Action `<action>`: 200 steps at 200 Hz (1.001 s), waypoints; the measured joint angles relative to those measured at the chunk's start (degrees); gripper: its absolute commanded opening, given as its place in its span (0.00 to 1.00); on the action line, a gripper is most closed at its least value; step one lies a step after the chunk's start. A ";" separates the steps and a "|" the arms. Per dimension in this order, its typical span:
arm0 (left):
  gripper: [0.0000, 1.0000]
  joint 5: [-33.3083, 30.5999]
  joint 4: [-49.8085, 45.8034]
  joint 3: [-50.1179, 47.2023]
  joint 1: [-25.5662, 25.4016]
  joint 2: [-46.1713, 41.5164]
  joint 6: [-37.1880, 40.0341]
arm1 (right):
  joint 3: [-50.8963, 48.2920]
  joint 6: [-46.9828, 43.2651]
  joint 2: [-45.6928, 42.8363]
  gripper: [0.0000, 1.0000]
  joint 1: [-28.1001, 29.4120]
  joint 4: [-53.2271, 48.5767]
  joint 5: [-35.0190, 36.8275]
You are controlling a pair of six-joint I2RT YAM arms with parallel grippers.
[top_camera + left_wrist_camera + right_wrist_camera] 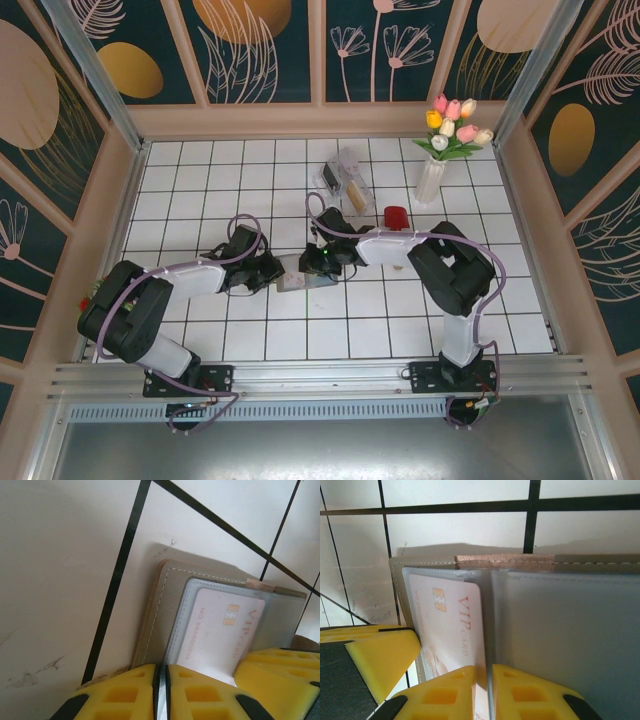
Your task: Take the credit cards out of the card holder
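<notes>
Saw white-tiled table (200,340), floral walls (260,50) around; counted one card holder (152,615), one VIP card (455,620); left gripper (161,672) clamped onto the holder, right gripper (487,675) closing at the card's edge.

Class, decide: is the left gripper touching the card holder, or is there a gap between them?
Touching. The left wrist view shows the left gripper pinching the near edge of the card holder.

**tilefan:** The top view is bright and even, lit from above, with just soft shadows on the table (330,335). The walls lean outward at the edges though.

**gripguy:** Yeah. Wrist cams look warmer. The yellow fingers (140,675) go soft up close, the card holder (162,610) throws a dull shadow on the tile, and its plastic sleeve (560,630) looks milky.
</notes>
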 measured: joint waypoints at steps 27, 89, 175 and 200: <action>0.16 0.02 0.02 -0.04 0.00 0.02 0.42 | 0.00 -0.02 0.17 0.17 0.00 0.22 -0.22; 0.16 0.00 0.02 -0.04 0.00 0.11 1.11 | 0.00 -0.37 0.24 0.07 -0.02 0.48 -0.15; 0.16 -0.22 -0.20 0.02 -0.02 0.11 3.28 | -0.07 -1.99 -1.07 0.05 -0.07 -0.63 0.44; 0.16 -0.22 -0.22 0.02 -0.02 0.11 3.48 | -0.24 -2.43 -2.27 0.06 -0.28 -1.11 0.46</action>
